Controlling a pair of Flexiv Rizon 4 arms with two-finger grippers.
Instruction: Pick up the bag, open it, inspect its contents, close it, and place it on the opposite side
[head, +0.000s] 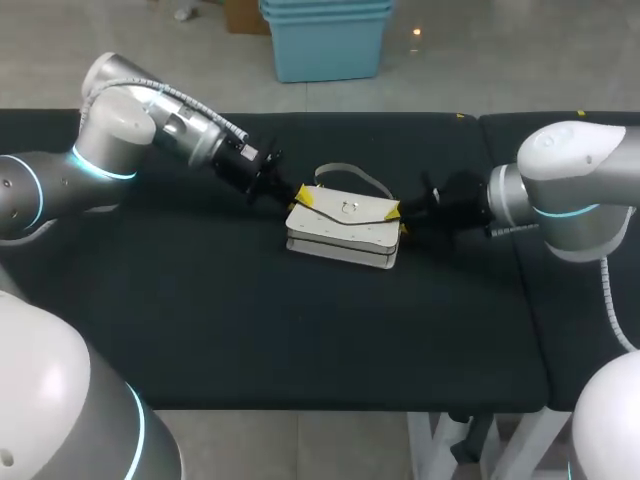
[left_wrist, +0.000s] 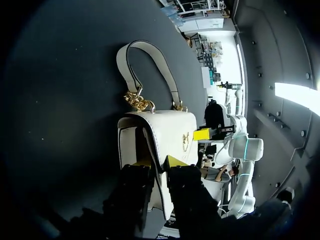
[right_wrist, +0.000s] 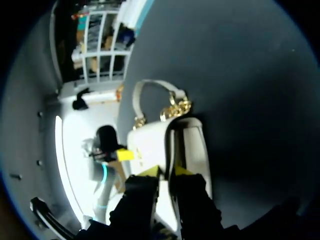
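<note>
Bag (head: 345, 230) lies at the middle of the table (head: 250, 330), its long axis running across the table from my left pincer (head: 303, 197) to my right pincer (head: 399, 212). Each pincer is clamped on one end of the flap (head: 345, 208). The strap (head: 350, 175) trails toward the table's far edge. I judge it light, with a fairly stiff body, a floppy flap and a smooth, slippery skin, so these end corners suit lifting.
</note>
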